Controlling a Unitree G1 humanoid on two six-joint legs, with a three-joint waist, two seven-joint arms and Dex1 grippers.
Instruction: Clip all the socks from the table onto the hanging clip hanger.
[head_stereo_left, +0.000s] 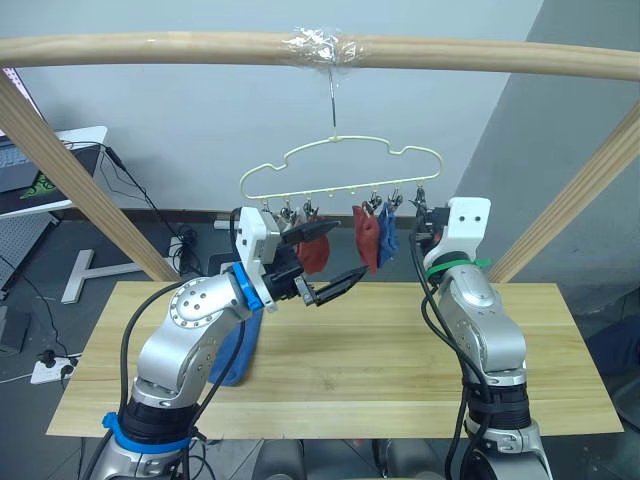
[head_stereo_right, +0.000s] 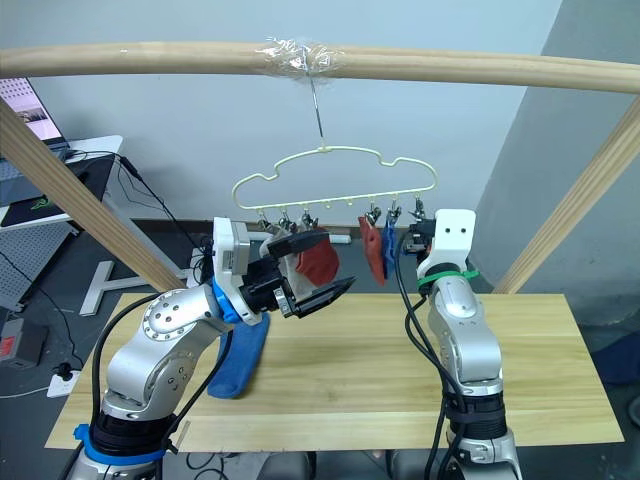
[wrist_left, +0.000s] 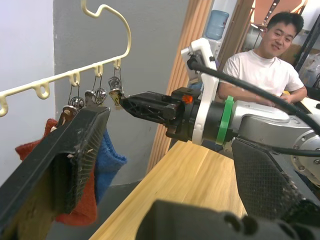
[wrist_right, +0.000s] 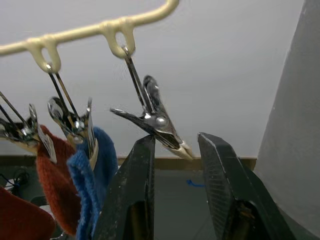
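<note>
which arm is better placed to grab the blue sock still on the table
Left. The blue sock lies on the table right beside the left arm, under the open left gripper. The right gripper is up at the hanger's end clip.

A round wooden bar (head_stereo_left: 480, 55) spans the top on slanted wooden posts (head_stereo_left: 75, 175). A person in a white T-shirt (wrist_left: 262, 70) sits behind.

My fingers (wrist_left: 75, 160) spread wide in foreground. Hanger (wrist_left: 70, 75) above, clips dangling. Red sock (wrist_left: 80, 212) and blue sock (wrist_left: 107, 162) hang clipped. My right gripper (wrist_left: 120, 100) at end clip. Person (wrist_left: 262, 65) sits beyond table (wrist_left: 185, 175).
</note>
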